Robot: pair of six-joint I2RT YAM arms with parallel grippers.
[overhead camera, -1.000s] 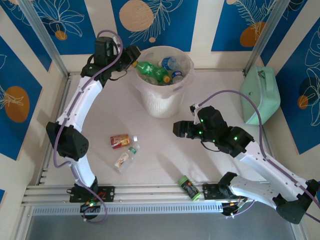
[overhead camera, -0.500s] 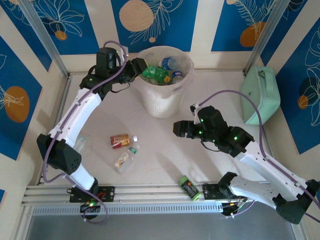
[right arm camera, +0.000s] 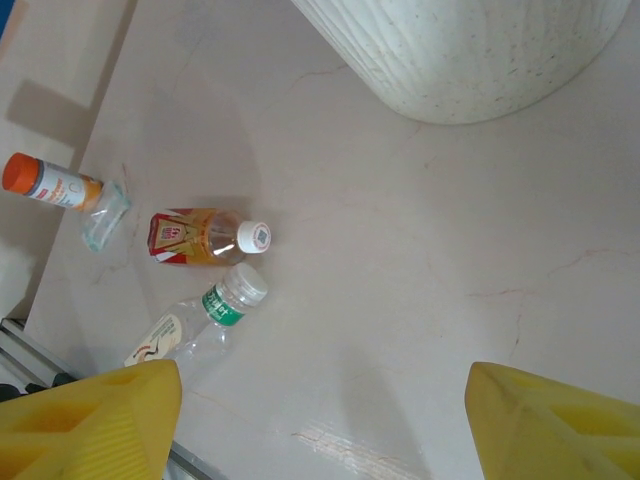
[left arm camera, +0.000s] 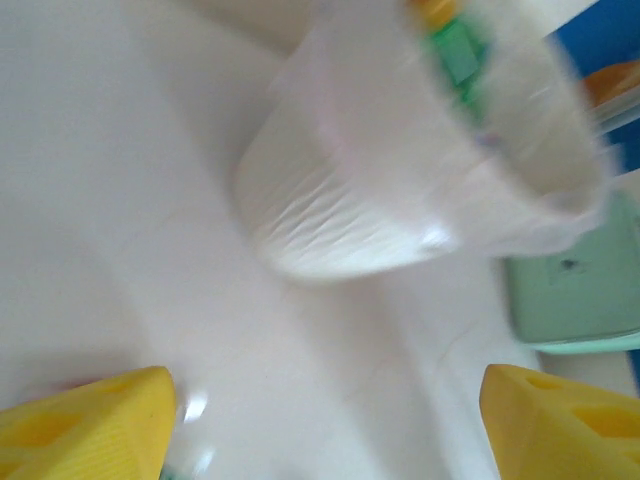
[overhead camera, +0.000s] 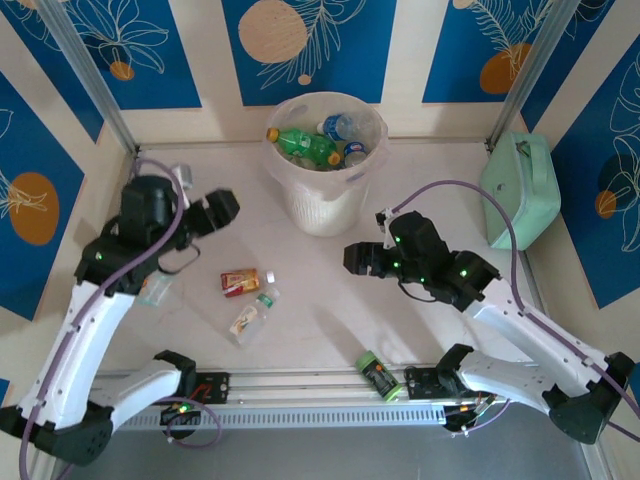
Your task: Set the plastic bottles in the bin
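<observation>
Withdrawn from the far bin (overhead camera: pixel 322 212), where its green bottle (overhead camera: pixel 305 147) lay dropped, the left gripper (overhead camera: pixel 225 207) hung spread and empty, like the right gripper (overhead camera: pixel 352 259); next, probably, a descent onto the red-labelled bottle (overhead camera: pixel 238 282) lying left-centre.

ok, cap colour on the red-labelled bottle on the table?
White cap on the red-labelled bottle; right wrist view shows it best.

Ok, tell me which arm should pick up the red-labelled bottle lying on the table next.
Left, probably. The left gripper is open, empty and nearer the red-labelled bottle, which lies on its side of the table. The right gripper is open too, but would have to reach farther across.
</observation>
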